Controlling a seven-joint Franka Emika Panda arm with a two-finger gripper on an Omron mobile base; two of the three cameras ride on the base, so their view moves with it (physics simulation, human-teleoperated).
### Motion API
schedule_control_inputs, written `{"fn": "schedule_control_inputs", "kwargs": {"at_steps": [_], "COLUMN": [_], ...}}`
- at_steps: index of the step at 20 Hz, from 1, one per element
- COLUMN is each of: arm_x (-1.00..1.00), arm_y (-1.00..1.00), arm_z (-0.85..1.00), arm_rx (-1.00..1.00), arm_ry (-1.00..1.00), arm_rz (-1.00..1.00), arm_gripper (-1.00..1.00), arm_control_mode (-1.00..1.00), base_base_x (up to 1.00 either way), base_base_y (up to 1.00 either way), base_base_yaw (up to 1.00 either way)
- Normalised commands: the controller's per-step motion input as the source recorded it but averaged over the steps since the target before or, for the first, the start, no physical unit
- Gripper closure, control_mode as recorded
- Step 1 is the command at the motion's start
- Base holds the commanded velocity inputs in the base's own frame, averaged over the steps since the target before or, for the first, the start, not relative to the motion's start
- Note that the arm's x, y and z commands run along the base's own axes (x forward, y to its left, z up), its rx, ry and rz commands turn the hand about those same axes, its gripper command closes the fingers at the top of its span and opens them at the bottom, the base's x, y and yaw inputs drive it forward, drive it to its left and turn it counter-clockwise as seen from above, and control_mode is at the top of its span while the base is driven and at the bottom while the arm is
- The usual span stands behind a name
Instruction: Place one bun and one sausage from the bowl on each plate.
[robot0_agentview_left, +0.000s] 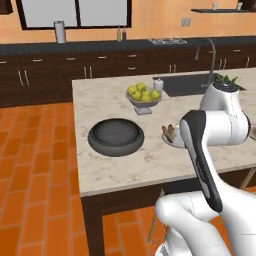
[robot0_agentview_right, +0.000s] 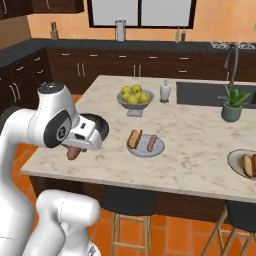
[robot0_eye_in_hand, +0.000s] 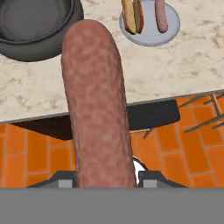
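A mottled pinkish-red sausage (robot0_eye_in_hand: 98, 109). A dark grey-black bowl (robot0_agentview_left: 116, 136). Orange-brown bun (robot0_agentview_right: 134, 138) on a pale grey plate (robot0_agentview_right: 145, 149). Beige marbled surface (robot0_agentview_right: 200, 135), yellow-green apples (robot0_agentview_left: 143, 93), orange floor tiles (robot0_agentview_left: 35, 175).

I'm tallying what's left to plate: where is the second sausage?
The sausage is clamped in the gripper, hanging just off the counter's near edge beside the dark bowl, left of the nearer plate.
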Motion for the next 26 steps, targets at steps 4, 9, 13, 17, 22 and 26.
{"fn": "schedule_control_inputs", "kwargs": {"at_steps": [4, 9, 13, 17, 22, 26], "arm_x": [0.0, 0.0, 0.0, 0.0, 0.0, 0.0], "arm_y": [0.0, 0.0, 0.0, 0.0, 0.0, 0.0], "arm_z": [0.0, 0.0, 0.0, 0.0, 0.0, 0.0], "arm_rx": [0.0, 0.0, 0.0, 0.0, 0.0, 0.0], "arm_ry": [0.0, 0.0, 0.0, 0.0, 0.0, 0.0], "arm_rz": [0.0, 0.0, 0.0, 0.0, 0.0, 0.0], "arm_gripper": [1.0, 1.0, 1.0, 1.0, 1.0, 1.0], "arm_control_mode": [1.0, 1.0, 1.0, 1.0, 1.0, 1.0], "base_base_x": [-0.6, 0.0, 0.0, 0.01, 0.26, 0.27], "base_base_y": [-0.92, -0.99, -1.0, -0.95, -0.88, -0.92], "base_base_yaw": [-0.1, -0.16, -0.13, -0.05, 0.04, 0.05]}}
